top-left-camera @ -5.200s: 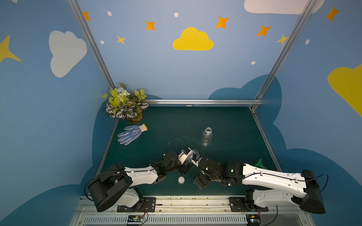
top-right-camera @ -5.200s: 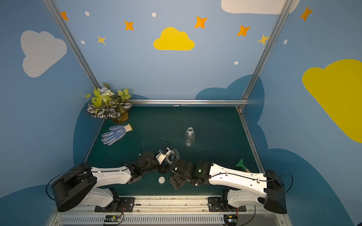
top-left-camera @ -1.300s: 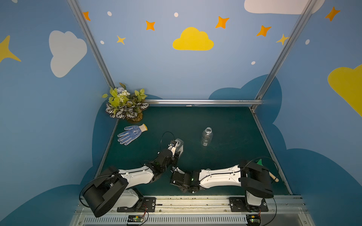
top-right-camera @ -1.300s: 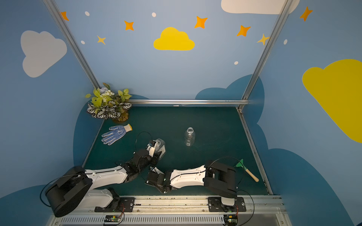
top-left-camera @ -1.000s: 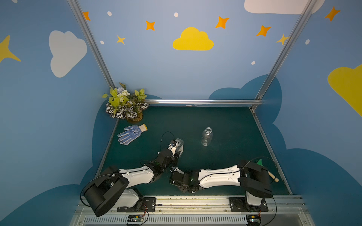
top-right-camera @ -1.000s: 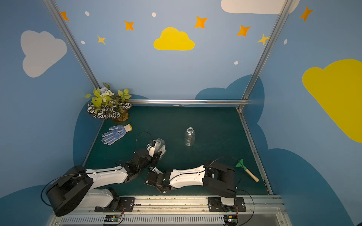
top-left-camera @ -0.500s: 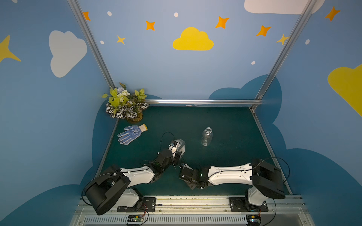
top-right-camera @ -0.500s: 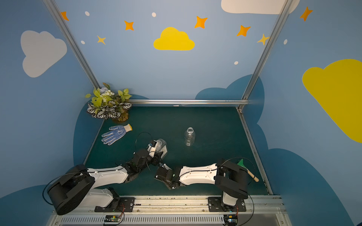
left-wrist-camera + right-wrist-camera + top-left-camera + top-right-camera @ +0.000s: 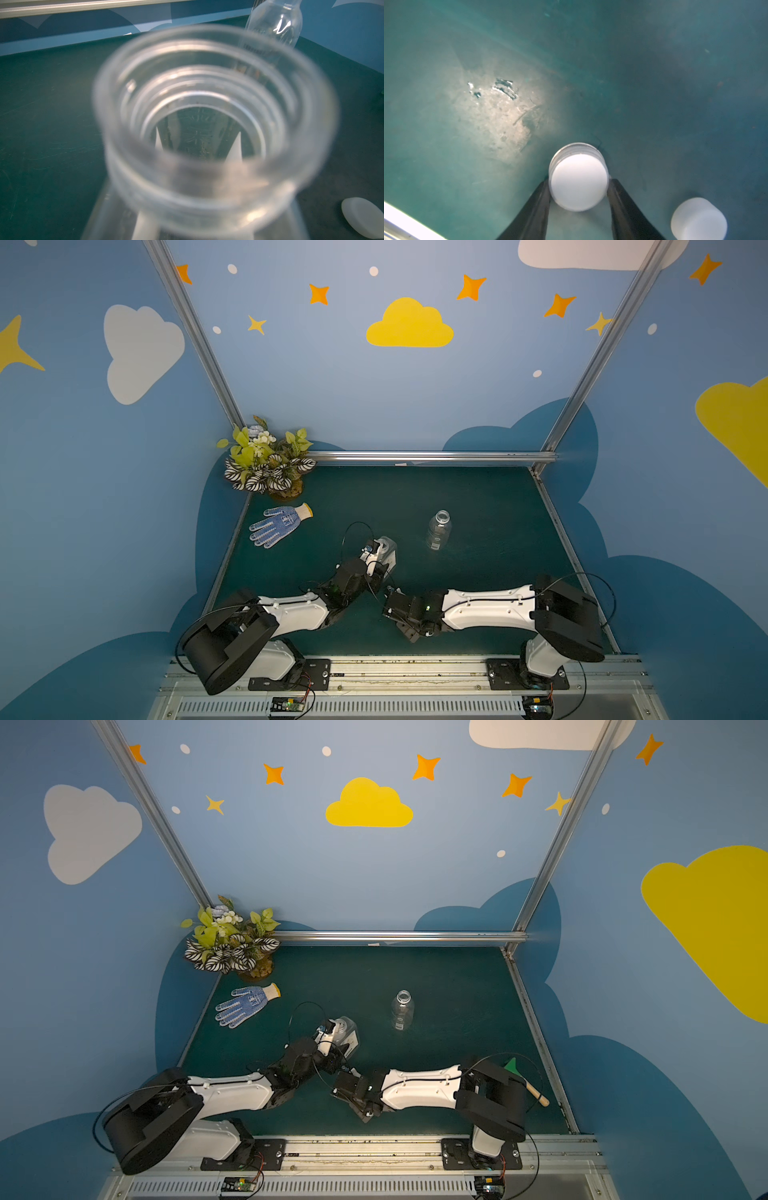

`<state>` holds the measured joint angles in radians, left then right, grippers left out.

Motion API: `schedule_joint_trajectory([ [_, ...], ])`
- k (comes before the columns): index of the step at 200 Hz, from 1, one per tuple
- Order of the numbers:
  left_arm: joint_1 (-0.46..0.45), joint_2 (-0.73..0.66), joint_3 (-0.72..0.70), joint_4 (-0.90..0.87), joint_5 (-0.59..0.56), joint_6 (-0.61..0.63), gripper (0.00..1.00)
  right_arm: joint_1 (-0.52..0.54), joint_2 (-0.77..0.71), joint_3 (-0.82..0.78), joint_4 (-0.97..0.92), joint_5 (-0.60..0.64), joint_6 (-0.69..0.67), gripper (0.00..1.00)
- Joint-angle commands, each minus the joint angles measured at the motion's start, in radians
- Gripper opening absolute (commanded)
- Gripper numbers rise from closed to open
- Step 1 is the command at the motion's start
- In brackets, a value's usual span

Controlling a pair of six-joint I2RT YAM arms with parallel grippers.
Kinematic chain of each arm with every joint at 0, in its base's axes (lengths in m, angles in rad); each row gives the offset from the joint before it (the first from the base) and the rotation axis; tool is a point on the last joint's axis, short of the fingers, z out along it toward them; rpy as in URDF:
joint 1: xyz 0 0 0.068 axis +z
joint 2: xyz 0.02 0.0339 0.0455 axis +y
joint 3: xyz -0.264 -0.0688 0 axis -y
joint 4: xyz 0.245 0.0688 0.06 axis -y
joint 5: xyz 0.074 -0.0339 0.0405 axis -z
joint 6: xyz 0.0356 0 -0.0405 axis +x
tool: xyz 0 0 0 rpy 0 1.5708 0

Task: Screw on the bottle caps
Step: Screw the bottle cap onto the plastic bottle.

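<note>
My left gripper (image 9: 376,562) is shut on the rectangular clear bottle (image 9: 386,549), holding it upright near the table's middle. In the left wrist view its open threaded neck (image 9: 207,128) fills the picture and the white fingertips show through it. The round bottle (image 9: 438,531) stands uncapped farther back to the right. My right gripper (image 9: 395,605) points down at the table just in front of the held bottle. In the right wrist view its two black fingertips (image 9: 545,187) press on opposite sides of a white bottle cap (image 9: 579,180). A second bottle cap (image 9: 698,218) stands on the mat beside it.
A potted plant (image 9: 266,464) fills the back left corner, and a blue dotted glove (image 9: 278,524) lies in front of it. A green tool with a wooden handle (image 9: 523,1081) lies at the right edge behind my right arm. Blue walls enclose three sides.
My right arm swung from the front edge, close under the left arm, to the right and back towards the held bottle. The left arm kept the bottle almost still.
</note>
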<state>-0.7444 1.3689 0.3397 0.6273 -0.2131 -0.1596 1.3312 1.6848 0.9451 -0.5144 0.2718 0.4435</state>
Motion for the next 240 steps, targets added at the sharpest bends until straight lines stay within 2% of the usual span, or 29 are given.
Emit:
schedule_joint_trajectory([
  [1,-0.010,0.021,-0.004,-0.038,0.035,0.005,0.37,-0.008,0.035,0.021,-0.029,-0.018,-0.013,0.50],
  [61,-0.017,0.045,0.008,-0.038,0.037,0.011,0.38,-0.018,0.039,0.021,-0.032,-0.019,-0.009,0.50],
  [104,-0.028,0.055,0.013,-0.038,0.031,0.020,0.38,-0.024,0.058,0.035,-0.036,-0.014,0.000,0.55],
  [240,-0.041,0.056,0.013,-0.040,0.017,0.029,0.39,-0.033,0.062,0.070,-0.034,-0.040,-0.004,0.55],
])
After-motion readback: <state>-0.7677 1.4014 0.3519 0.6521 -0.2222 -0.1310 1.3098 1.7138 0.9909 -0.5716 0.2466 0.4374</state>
